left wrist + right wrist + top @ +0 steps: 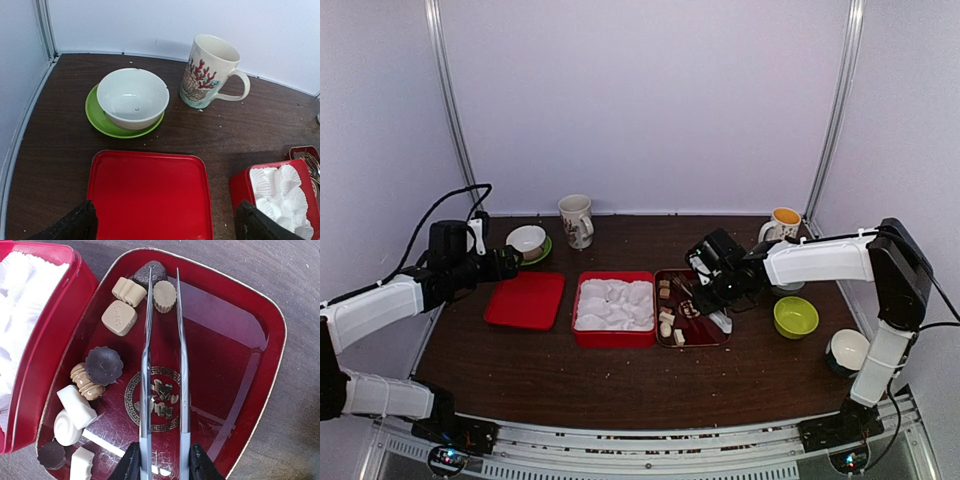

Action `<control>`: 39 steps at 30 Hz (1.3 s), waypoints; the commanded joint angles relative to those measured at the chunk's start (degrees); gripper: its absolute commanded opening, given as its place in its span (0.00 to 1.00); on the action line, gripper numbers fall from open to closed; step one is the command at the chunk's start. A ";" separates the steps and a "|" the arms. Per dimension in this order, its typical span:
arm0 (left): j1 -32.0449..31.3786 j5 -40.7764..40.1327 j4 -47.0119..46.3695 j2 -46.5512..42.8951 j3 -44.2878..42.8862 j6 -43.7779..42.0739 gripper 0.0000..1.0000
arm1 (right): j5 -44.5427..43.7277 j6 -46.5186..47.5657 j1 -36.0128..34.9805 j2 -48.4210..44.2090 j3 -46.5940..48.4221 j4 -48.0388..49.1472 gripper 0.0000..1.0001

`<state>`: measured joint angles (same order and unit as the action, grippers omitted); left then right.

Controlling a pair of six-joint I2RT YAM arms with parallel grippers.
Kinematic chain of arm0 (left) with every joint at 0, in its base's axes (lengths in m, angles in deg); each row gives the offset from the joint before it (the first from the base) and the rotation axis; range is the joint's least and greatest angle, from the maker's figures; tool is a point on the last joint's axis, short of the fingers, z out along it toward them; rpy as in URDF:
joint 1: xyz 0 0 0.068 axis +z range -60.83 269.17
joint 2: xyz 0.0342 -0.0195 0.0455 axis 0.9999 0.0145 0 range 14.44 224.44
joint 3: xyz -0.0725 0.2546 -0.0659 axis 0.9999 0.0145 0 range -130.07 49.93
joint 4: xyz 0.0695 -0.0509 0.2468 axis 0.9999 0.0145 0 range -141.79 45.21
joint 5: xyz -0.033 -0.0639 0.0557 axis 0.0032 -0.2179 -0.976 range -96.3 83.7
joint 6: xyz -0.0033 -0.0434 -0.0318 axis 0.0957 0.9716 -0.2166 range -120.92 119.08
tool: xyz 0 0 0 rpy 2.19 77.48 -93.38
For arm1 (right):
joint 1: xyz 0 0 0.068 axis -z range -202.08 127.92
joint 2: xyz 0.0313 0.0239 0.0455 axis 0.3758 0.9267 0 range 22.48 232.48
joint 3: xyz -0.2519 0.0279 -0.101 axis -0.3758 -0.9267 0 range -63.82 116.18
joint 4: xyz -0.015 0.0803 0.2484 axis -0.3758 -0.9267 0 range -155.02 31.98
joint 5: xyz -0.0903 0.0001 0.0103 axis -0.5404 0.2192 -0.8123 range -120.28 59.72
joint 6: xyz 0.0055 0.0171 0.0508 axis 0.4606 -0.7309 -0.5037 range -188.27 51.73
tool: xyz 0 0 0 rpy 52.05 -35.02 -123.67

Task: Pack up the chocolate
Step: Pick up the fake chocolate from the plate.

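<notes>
Step in hand: I judge I am closing the long metal tongs (145,405) on the tan fluted round chocolate (164,296).
Right fingers: the right gripper (162,467) is clenched on the tongs' handle end. The tines stand apart, with the tan piece between their tips.
Left fingers: the left gripper (165,232) is released wide and hovers over the flat red lid (150,195).
Chocolate: every piece I can see lies in the shallow red tray with a gold emblem (225,355), most along its left side. I see none in the red box of white paper cups (614,305).
Doing it well: I should squeeze gently with the tips low on the fluted wall, then lift straight up.
Watch: the dark domed piece (152,272) sits just beside the left tine, so I could drag it.
</notes>
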<state>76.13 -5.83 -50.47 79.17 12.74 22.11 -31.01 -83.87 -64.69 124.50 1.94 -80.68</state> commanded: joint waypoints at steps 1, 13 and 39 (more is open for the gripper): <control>0.65 -7.00 -3.59 -0.02 0.32 -2.95 0.98 | 1.16 0.48 0.25 -2.81 0.59 0.59 0.27; 0.83 -23.69 -17.75 -1.26 5.89 -14.85 0.98 | 4.14 2.17 0.24 -11.06 -5.54 0.07 0.26; 10.29 -16.45 -32.39 8.22 10.69 -22.28 0.98 | 10.37 3.97 -0.21 -17.04 -7.75 -0.97 0.25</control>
<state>85.79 -25.32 -75.08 86.41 21.72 1.83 -21.94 -80.94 -64.69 109.68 -5.39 -81.90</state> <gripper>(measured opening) 0.977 0.264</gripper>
